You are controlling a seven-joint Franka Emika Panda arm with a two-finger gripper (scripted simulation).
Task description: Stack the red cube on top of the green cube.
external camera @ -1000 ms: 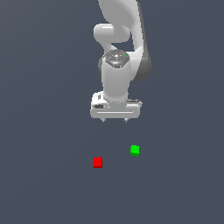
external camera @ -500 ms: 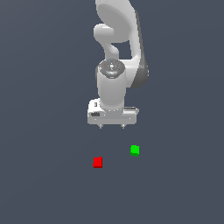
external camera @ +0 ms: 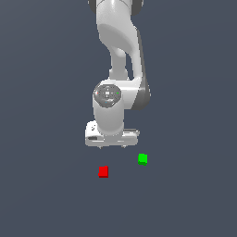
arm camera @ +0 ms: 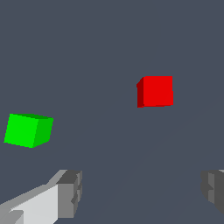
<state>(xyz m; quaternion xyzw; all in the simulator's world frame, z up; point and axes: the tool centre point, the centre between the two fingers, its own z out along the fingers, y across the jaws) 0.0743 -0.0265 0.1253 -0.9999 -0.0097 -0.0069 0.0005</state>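
Gaping wide and empty, claw [external camera: 112, 146] above matte red cube [external camera: 103, 171] and green cube [external camera: 142, 159].

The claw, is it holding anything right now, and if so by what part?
Nothing is held. The claw is open and empty, with the small red cube and small green cube lying apart on the surface.

Sim scene, prob. no real room: flat grey floor [external camera: 41, 194].

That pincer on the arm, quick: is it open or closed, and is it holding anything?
Pincer: open and empty. Its fingers stand wide apart, with the red cube and green cube lying free on the floor.
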